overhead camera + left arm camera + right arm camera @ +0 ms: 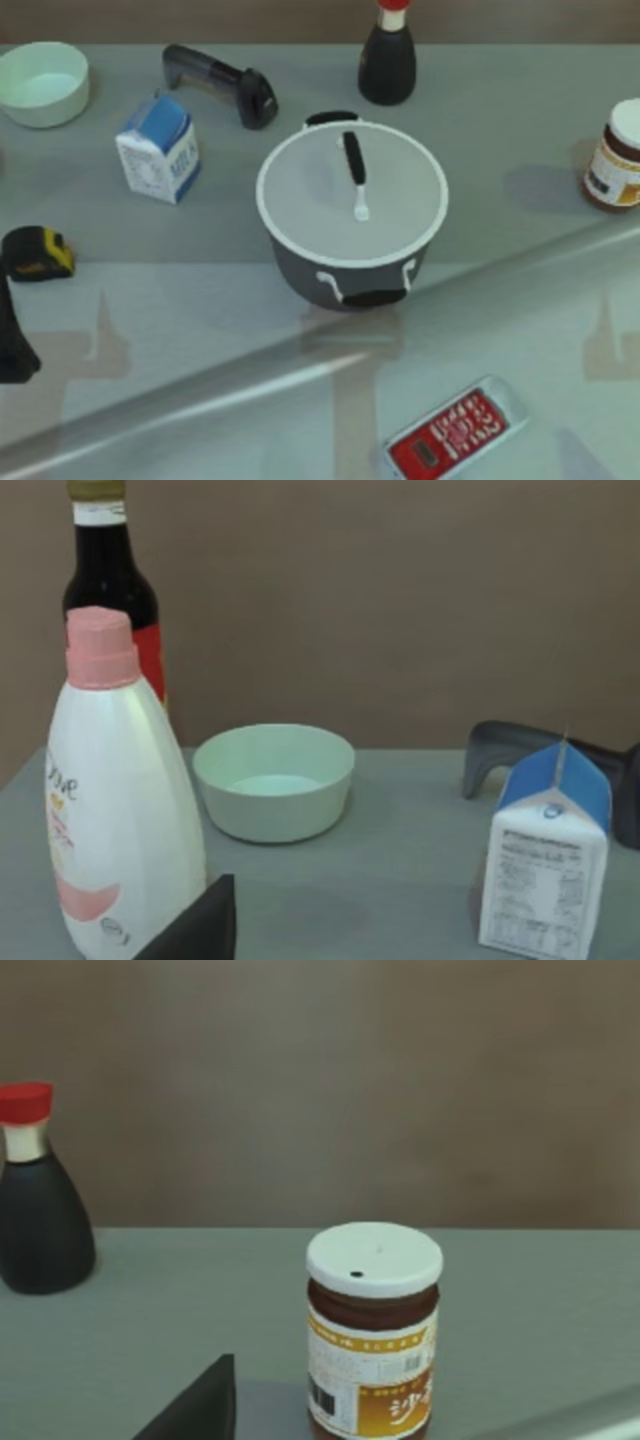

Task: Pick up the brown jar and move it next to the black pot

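Note:
The brown jar (618, 155) stands upright at the table's right edge, with a white lid and a white-and-orange label. In the right wrist view the jar (372, 1335) sits close ahead, untouched. Only a dark corner of my right gripper (200, 1405) shows there, short of the jar and off to one side; this arm is out of the top view. The black pot (350, 215), with its pale lid and black handles, stands mid-table, well left of the jar. My left gripper (15, 345) is parked at the left edge.
A white bowl (42, 83), a milk carton (158, 148) and a black scanner (222, 84) stand back left. A dark red-capped bottle (388, 55) is behind the pot. A tape measure (38, 252) lies at the left and a red calculator (456, 432) at the front. A white pink-capped bottle (115, 800) is close to my left wrist.

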{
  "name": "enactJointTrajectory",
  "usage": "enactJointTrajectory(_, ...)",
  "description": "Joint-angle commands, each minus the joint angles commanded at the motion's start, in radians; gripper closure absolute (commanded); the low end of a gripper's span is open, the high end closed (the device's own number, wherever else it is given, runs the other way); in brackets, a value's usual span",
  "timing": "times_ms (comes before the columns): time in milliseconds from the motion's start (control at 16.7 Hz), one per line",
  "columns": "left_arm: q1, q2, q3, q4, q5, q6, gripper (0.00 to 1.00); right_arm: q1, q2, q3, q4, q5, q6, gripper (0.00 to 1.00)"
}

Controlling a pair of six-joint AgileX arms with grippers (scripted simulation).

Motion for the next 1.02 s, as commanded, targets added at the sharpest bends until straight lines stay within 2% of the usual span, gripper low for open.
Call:
enactJointTrajectory(240, 0.0, 0.0, 0.0, 0.0, 0.0, 0.0, 0.0, 0.0, 0.026, 0.017, -0.022, 0.0, -0.002, 0.0)
enactJointTrajectory(540, 0.0, 0.0, 0.0, 0.0, 0.0, 0.0, 0.0, -0.008, 0.267, 0.184, -0.214, 0.005, -0.022, 0.0)
enactJointTrajectory(780, 0.0, 0.0, 0.0, 0.0, 0.0, 0.0, 0.0, -0.021, 0.581, 0.451, -0.451, 0.015, -0.055, 0.0)
enactJointTrajectory(1020, 0.0, 0.0, 0.0, 0.0, 0.0, 0.0, 0.0, -0.033, 0.943, 0.824, -0.705, 0.025, -0.1, 0.0)
